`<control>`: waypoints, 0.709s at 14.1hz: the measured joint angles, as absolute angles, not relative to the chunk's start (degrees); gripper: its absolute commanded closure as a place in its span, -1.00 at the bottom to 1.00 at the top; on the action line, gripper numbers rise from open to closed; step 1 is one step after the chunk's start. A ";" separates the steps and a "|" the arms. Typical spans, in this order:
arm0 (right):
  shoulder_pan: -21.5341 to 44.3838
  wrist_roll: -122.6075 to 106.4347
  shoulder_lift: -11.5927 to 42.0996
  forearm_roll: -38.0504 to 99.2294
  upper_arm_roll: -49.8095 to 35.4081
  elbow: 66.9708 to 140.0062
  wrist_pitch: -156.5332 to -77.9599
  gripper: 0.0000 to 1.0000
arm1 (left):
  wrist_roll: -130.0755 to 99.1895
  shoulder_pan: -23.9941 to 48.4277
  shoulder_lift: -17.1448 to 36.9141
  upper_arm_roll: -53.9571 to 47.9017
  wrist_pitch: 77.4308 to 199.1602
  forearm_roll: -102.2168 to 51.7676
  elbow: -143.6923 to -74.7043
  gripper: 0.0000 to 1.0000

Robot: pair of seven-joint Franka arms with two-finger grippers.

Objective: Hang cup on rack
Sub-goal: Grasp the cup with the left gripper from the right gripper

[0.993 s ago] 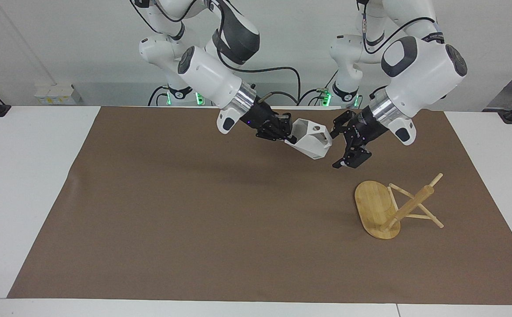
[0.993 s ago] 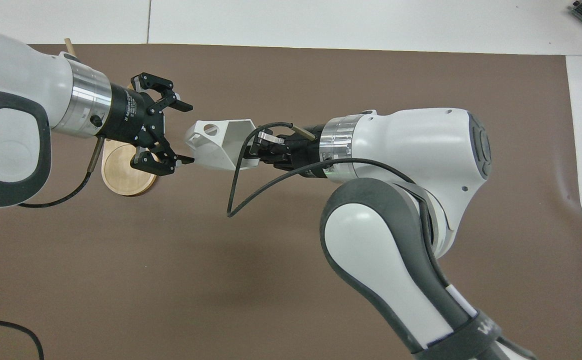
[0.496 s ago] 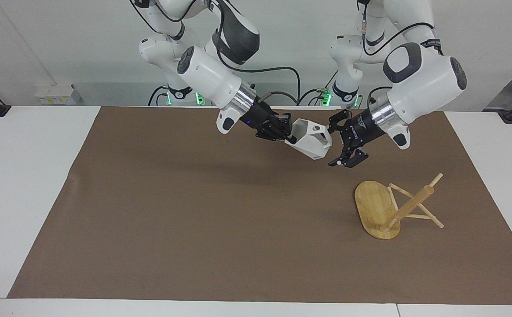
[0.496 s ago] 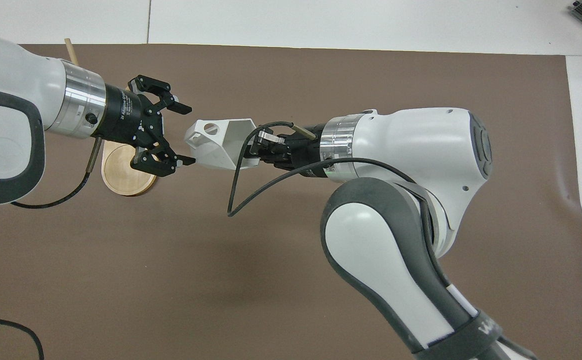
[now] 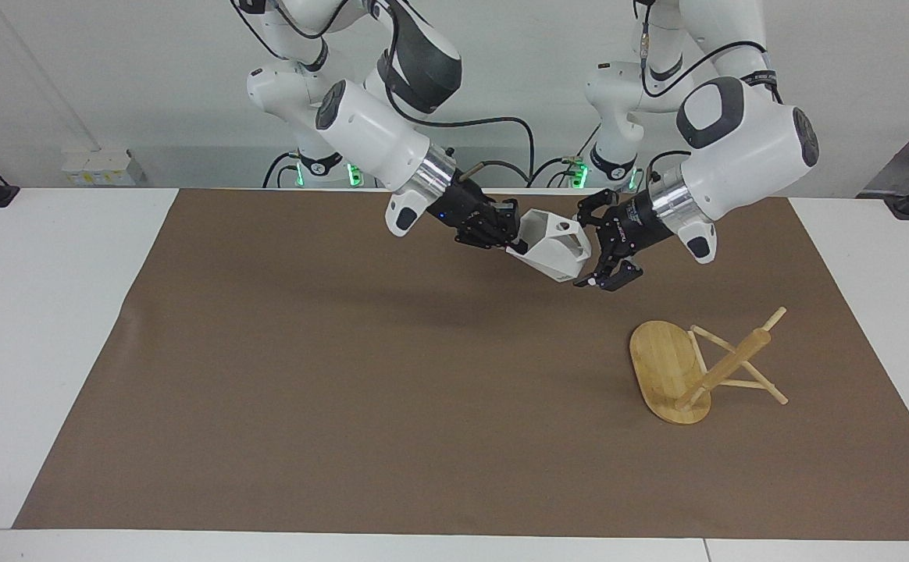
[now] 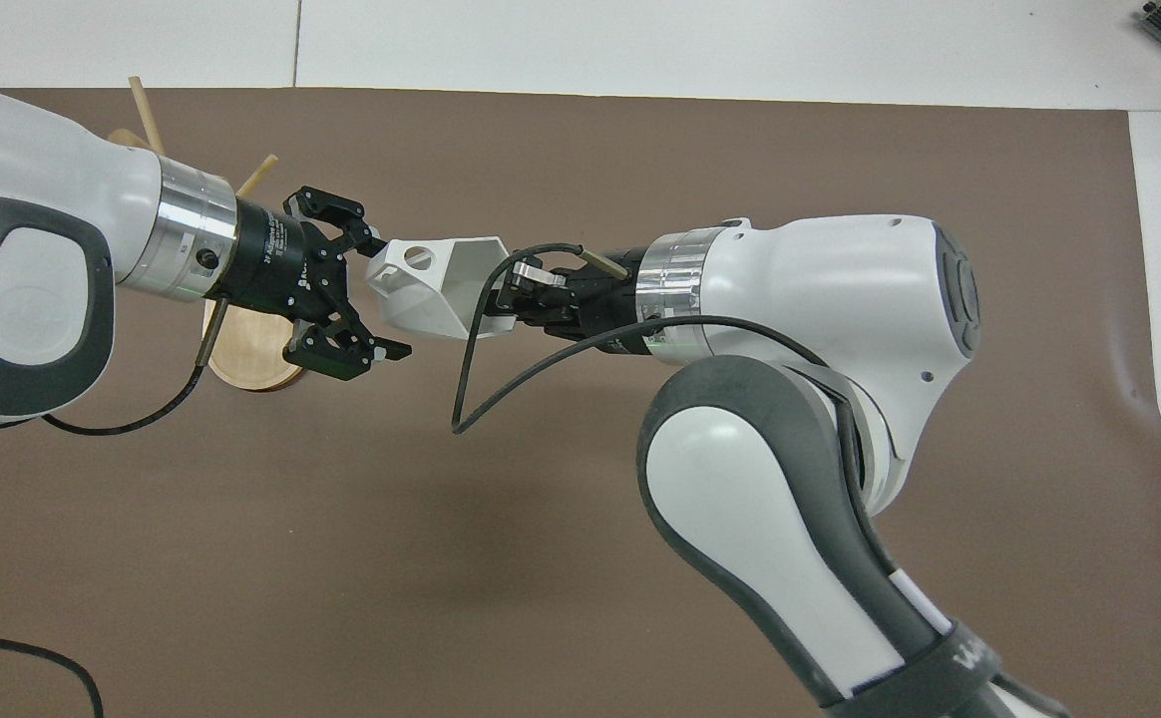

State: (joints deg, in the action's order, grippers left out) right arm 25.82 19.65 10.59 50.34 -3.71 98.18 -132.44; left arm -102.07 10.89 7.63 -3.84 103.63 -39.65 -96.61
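While holding the cup (image 5: 554, 245) up over the table (image 5: 345, 375) by its rim in the right gripper (image 5: 501, 229), fingers clamped; bringing the left gripper (image 5: 597, 250), fingers spread, around the cup's base end, long axis pointing at it; leaving the rack (image 5: 696, 365) standing upright, toward the left arm's end.

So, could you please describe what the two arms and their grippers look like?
Both arms have glossy white shells with dark grey joint panels and a silver metal ring at the wrist. The left gripper and the right gripper are black two-finger units; the left one carries small white lettering. A loose black cable loops from each wrist, and green lights glow at the arm bases.
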 measured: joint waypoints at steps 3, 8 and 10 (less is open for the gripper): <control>25.82 19.65 10.59 50.34 -3.73 98.18 -132.27 1.00 | -99.96 10.88 7.58 -3.85 102.87 -39.66 -96.61 -1.00; 25.81 19.65 10.49 50.35 -3.70 98.03 -131.89 1.00 | -94.24 10.85 7.58 -3.69 102.46 -40.88 -96.61 -1.00; 25.81 19.65 10.48 50.36 -3.70 97.98 -131.88 1.00 | -92.91 10.83 7.58 -3.66 102.45 -41.66 -96.61 -1.00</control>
